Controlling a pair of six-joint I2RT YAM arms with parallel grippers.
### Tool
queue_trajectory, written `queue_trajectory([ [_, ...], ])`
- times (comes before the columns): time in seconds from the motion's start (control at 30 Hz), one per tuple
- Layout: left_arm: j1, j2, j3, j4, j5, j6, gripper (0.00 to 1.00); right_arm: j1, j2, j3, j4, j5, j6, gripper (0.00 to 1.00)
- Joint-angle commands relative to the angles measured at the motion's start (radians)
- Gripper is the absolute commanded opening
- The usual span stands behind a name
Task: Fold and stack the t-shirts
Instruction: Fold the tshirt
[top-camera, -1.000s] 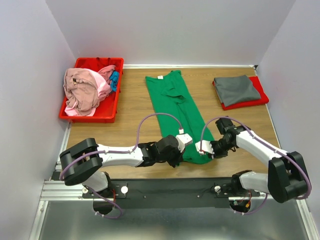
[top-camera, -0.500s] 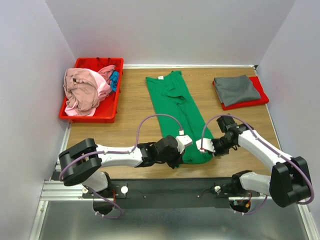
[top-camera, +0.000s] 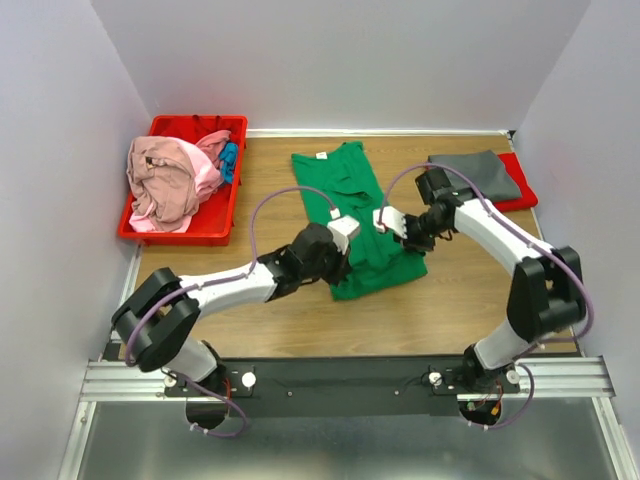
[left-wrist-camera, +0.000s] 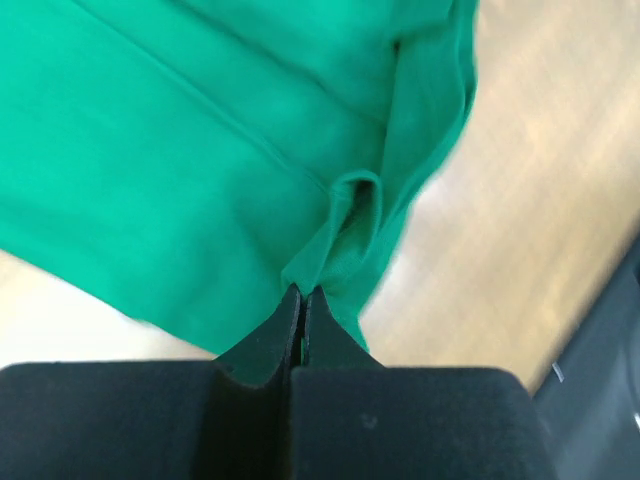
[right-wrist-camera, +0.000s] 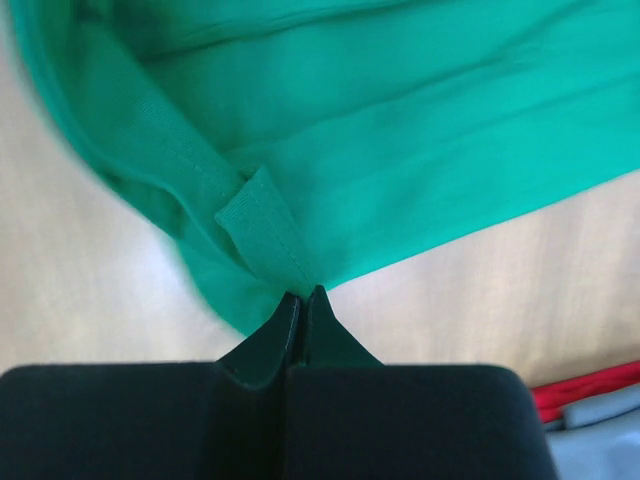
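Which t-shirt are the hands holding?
The green t-shirt mid-table, pinched by left hand and right hand; the grey t-shirt lies folded apart, pink ones heaped in the red bin.

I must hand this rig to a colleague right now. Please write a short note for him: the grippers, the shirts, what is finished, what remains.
Left gripper: shut on the hem of the green t-shirt.
Right gripper: shut on the same hem, further along.
The green t-shirt lies mid-table with its hem lifted over its middle, the fold half made.
Done: the dark grey t-shirt lies folded at the far right, on a red item.
Left: finish and stack the green one, then fold the pink t-shirts and the blue one, crumpled in the red bin.
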Motion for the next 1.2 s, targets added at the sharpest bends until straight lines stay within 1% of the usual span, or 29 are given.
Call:
queue_trajectory([
  [0.0, 0.096, 0.068, 0.1, 0.012, 0.031, 0.063, 0.0, 0.001, 0.145, 0.14, 0.099, 0.031, 0.12, 0.0],
  [0.07, 0.153, 0.114, 0.151, -0.003, 0.048, 0.091, 0.0, 0.001, 0.235, 0.234, 0.115, 0.034, 0.155, 0.0],
  [0.1, 0.153, 0.129, 0.166, -0.008, 0.054, 0.098, 0.0, 0.001, 0.263, 0.265, 0.119, 0.036, 0.165, 0.0],
  [0.2, 0.242, 0.192, 0.209, -0.02, 0.079, 0.132, 0.0, 0.0, 0.365, 0.372, 0.129, 0.039, 0.197, 0.0],
  [0.37, 0.316, 0.267, 0.275, -0.052, 0.097, 0.186, 0.0, 0.001, 0.508, 0.539, 0.141, 0.031, 0.255, 0.0],
  [0.5, 0.348, 0.321, 0.332, -0.075, 0.102, 0.213, 0.0, 0.0, 0.568, 0.619, 0.149, 0.039, 0.286, 0.0],
  [0.63, 0.371, 0.362, 0.389, -0.095, 0.113, 0.229, 0.0, 0.001, 0.625, 0.668, 0.152, 0.039, 0.306, 0.0],
  [0.77, 0.386, 0.379, 0.418, -0.112, 0.114, 0.238, 0.0, 0.001, 0.645, 0.693, 0.159, 0.045, 0.318, 0.0],
  [1.17, 0.411, 0.405, 0.461, -0.123, 0.111, 0.244, 0.0, 0.001, 0.679, 0.748, 0.172, 0.06, 0.346, 0.0],
])
